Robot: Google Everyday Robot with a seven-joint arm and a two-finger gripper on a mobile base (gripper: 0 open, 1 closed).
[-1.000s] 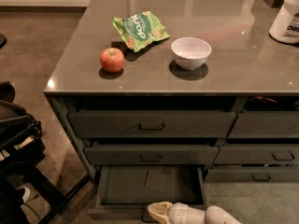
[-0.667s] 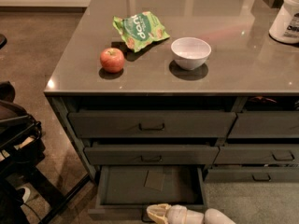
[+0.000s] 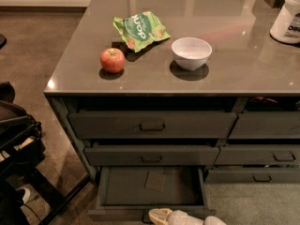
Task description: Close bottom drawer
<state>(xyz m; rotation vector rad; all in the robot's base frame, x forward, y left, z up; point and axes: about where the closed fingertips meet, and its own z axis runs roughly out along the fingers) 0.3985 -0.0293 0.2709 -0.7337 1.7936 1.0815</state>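
The grey tabletop (image 3: pixel 234 74) fills my view from 9 round to 3 o'clock. Under it the top drawer (image 3: pixel 108 124) and middle drawer (image 3: pixel 112 156) look shut or nearly so. The bottom drawer (image 3: pixel 122 191), toward 6 o'clock, stands pulled well out with its floor showing. On the tabletop a green bag (image 3: pixel 140 29), a white bowl (image 3: pixel 191 53) and an apple (image 3: pixel 112 60) sit between 11 and 1 o'clock, well apart from my work. My gripper (image 3: pixel 161 215) is at the very 6 o'clock edge, just at the centre of the bottom drawer's low front. It is clenched, but I cannot tell whether it touches the front. A dark card (image 3: pixel 155 181) lies flat inside. I judge the push barely begun. To do it well I should bear on the middle of the front and drive straight toward 12 o'clock. That way the drawer should run true without skewing, and I should stay low enough to pass under the middle drawer.
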